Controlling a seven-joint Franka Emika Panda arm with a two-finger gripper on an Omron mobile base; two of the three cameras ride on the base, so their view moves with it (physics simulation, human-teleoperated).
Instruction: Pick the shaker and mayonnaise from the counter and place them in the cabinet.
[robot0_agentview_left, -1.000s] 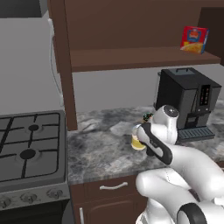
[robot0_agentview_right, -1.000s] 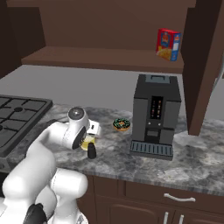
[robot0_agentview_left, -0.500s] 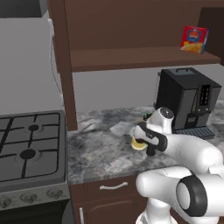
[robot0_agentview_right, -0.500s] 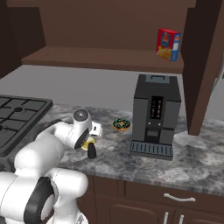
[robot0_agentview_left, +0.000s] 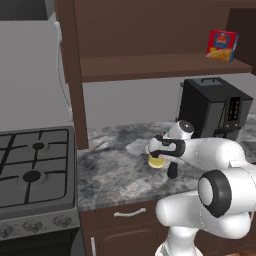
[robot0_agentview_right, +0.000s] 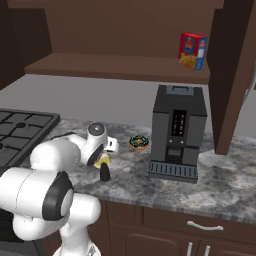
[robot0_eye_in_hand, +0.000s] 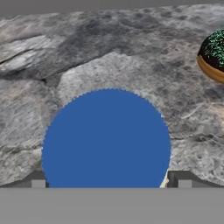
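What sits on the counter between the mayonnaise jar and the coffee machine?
In the right base view, the donut lies on the counter between the mayonnaise and the coffee machine, toward the back; the rest is bare stone.

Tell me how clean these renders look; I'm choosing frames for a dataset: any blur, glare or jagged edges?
Hand view: the mayonnaise lid is flat blue, no glare, with a jagged pixelled rim; the counter texture is soft. Left base view: even light, faint shadows. Right base view: the shaker is small, dark and short on detail.
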